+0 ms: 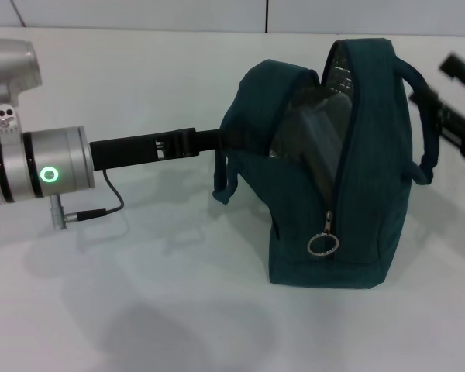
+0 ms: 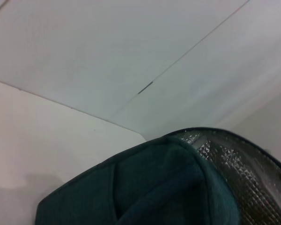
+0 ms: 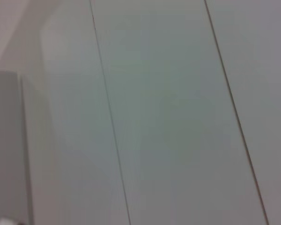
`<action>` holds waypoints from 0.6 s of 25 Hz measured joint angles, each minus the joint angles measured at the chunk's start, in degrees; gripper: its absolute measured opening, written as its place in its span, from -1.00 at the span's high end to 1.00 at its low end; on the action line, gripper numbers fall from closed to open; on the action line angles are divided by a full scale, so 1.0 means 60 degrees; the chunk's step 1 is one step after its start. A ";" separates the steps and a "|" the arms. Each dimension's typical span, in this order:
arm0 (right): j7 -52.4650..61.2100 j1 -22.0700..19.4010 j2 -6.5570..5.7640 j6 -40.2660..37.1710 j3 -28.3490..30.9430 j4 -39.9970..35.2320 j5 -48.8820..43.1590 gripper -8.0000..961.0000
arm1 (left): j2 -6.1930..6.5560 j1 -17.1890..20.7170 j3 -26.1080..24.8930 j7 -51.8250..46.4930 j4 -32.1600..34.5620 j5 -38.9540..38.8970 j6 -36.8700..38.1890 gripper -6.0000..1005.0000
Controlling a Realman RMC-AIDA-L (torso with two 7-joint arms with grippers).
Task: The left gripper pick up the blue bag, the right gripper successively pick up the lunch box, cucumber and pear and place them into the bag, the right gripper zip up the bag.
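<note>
The black two-fingered left gripper [image 1: 217, 141] ends behind the dark teal fabric bag [image 1: 380, 194], fingertips hidden. At the head view's right edge, the blurred black right gripper [image 1: 459, 108] is cut off. The bag's dark contents stay indistinct.

The head view looks forward and down across the table [image 1: 139, 310], the bag [image 1: 333, 194] mid-frame. The left wrist view sits close against the bag [image 2: 154, 187], facing its top and the wall [image 2: 84, 56]. The right wrist view faces only wall panels [image 3: 168, 117].
</note>
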 joint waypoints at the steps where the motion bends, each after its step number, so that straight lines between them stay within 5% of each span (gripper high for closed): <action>1: 0.0200 0.0039 -0.0016 -0.0047 -0.0003 -0.0251 -0.0038 -0.51 | 0.0000 0.0014 0.0001 0.0026 0.0000 0.0004 -0.0007 0.88; 11: 0.0877 0.0246 -0.0106 -0.2600 -0.0098 -0.0624 -0.1686 -0.51 | 0.0006 0.0350 -0.0029 0.0111 0.0001 -0.0028 -0.0552 0.88; 15: 0.1265 0.0034 -0.0364 -0.3388 -0.0058 -0.0623 -0.2813 -0.51 | 0.0025 0.0398 -0.0030 0.0114 0.0001 -0.0046 -0.0599 0.88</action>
